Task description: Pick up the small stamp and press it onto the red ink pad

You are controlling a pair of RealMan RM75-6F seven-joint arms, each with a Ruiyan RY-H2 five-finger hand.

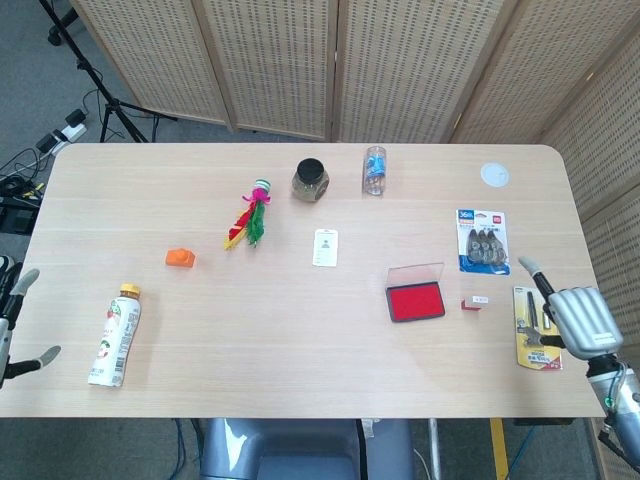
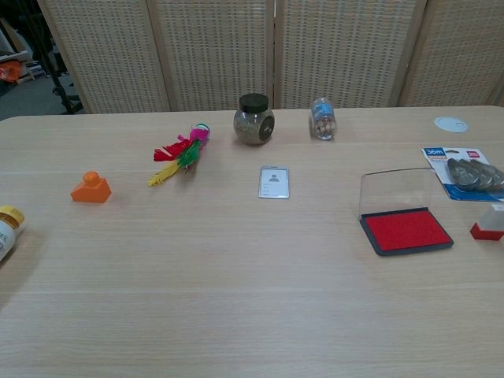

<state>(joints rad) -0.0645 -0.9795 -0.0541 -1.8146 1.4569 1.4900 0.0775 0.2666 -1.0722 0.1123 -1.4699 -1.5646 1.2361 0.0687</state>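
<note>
Right hand [image 1: 578, 318] empty, fingers spread, above blister card [image 1: 536, 328]; risk: toppling small stamp [image 1: 474, 302] beside red ink pad [image 1: 416, 302]. Left hand [image 1: 12, 330] open, idle.

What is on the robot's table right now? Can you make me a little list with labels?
stamp: small stamp on the table just right of the ink pad, untouched
ink pad: red ink pad, clear lid standing open
right hand: right hand over the table's right edge, above a packaged tool, holding nothing
left hand: left hand at the left edge, open
nearby: bottle lying down, orange block, feather toy, dark-lidded jar
</note>
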